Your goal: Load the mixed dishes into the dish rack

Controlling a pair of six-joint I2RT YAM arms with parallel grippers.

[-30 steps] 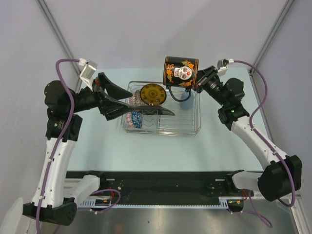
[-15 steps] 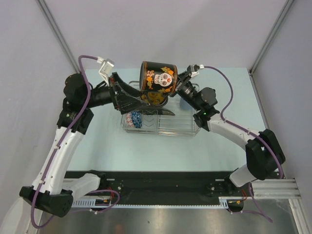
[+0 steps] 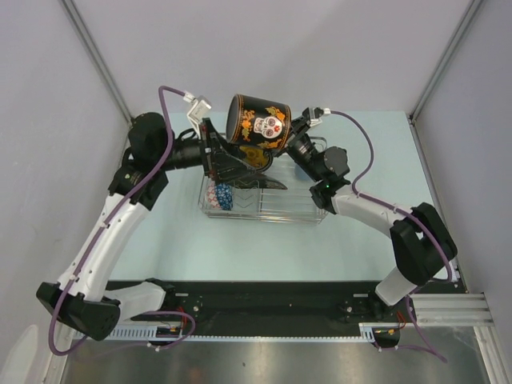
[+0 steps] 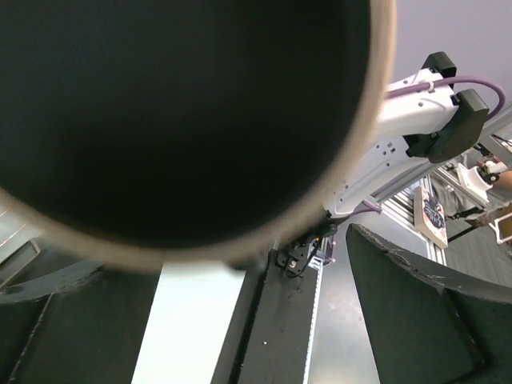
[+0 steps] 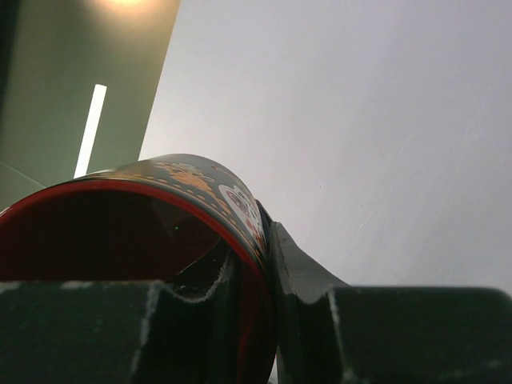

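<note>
- The red-inside mug is held in the air on its side above the far-left part of the dish rack, with the skull print turned up.
- The right gripper is clamped on the mug's rim wall. In the right wrist view one finger is seen inside the red interior and the other is pressed on the black outer wall.
- The left gripper is spread wide with nothing grasped, and is placed at the mug's other end, over the rack's left side.
- In the left wrist view the frame is mostly filled by the mug's dark round end. The left fingers are seen apart below it; contact cannot be told.
- The dark round plate is stood in the rack's left half, its yellow motif partly hidden by the mug.
- The blue-patterned bowl is set in the rack's near-left corner.
- The reddish-white patterned bowl is just left of it, mostly hidden.
- The rack is set on the pale table.
</note>
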